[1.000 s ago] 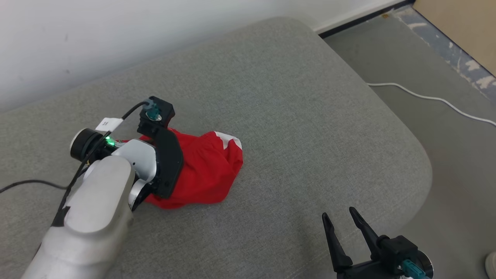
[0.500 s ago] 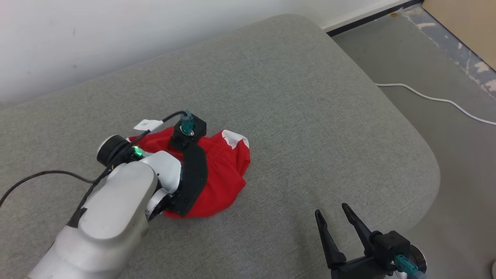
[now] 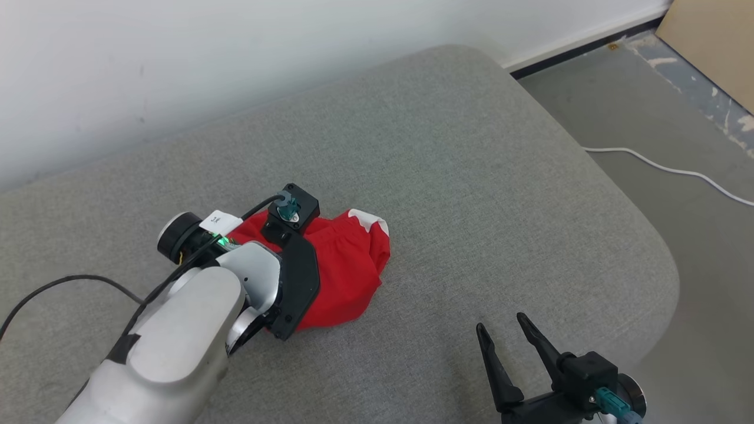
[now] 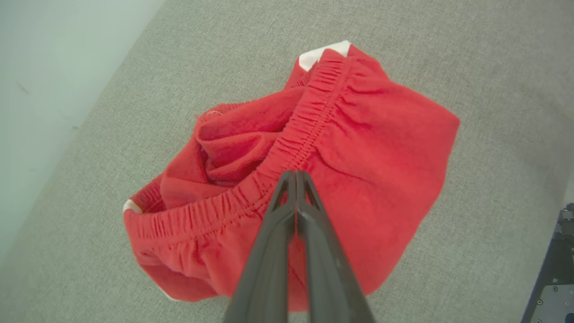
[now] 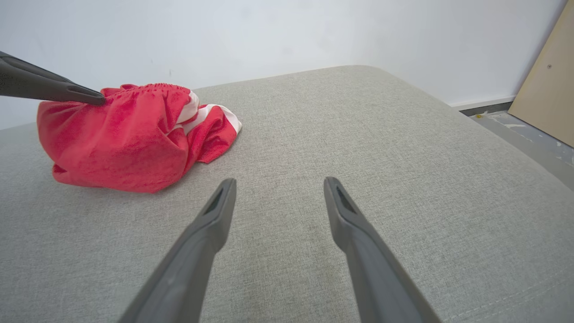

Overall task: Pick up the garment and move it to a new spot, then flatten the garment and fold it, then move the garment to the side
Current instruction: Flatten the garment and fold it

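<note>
With our left gripper (image 4: 296,176) pinched on the waistband (image 4: 316,96) of the garment (image 4: 372,148) and our right gripper (image 5: 279,181) spread apart at near right, we hold low, the cloth still lying on the cushion (image 3: 471,176).

left pincer (image 4: 296,174): fingers pressed together | right pincer (image 5: 277,181): fingers spread apart
</note>
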Motion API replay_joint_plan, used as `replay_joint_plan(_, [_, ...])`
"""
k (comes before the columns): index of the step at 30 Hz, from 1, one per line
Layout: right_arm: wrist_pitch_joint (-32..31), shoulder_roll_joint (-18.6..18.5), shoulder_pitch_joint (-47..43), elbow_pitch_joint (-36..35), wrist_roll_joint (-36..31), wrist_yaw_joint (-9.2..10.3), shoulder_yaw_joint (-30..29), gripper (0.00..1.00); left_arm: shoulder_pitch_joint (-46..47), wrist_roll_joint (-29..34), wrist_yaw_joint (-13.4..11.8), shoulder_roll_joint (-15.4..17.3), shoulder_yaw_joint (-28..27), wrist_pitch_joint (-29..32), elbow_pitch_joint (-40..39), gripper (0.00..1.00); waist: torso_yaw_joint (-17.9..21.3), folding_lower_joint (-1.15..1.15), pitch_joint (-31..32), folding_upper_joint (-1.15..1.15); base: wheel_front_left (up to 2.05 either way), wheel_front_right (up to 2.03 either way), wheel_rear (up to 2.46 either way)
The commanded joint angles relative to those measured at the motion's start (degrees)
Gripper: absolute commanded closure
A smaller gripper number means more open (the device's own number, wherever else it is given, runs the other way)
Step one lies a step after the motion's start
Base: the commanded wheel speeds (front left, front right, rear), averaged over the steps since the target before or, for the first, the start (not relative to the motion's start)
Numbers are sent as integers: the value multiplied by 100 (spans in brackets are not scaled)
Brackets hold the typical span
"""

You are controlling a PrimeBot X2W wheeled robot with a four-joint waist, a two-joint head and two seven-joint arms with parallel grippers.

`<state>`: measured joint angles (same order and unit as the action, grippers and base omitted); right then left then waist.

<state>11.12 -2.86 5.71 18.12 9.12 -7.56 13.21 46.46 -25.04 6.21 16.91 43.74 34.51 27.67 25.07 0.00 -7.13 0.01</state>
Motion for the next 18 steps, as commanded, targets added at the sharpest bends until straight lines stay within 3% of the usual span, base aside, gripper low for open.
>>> replay_joint_plan(1, [-14, -3, -45, 2, -39, 14, 16, 0, -72, -31, -1, -34, -9, -31, 37, 100, -36, 0, 95, -1, 0, 0, 0])
replay_joint_plan(13, [-86, -4, -94, -52, -42, 14, 71, 0, -39, -101, -57, -82, -30, -339, 199, 100, -5, 0, 198, -1, 0, 0, 0])
replay_joint_plan(18, [-64, -3, -77, -53, -10, 14, 38, 0, 295, 61, -230, -128, -213, -1063, 19, 100, -9, 0, 182, -1, 0, 0, 0])
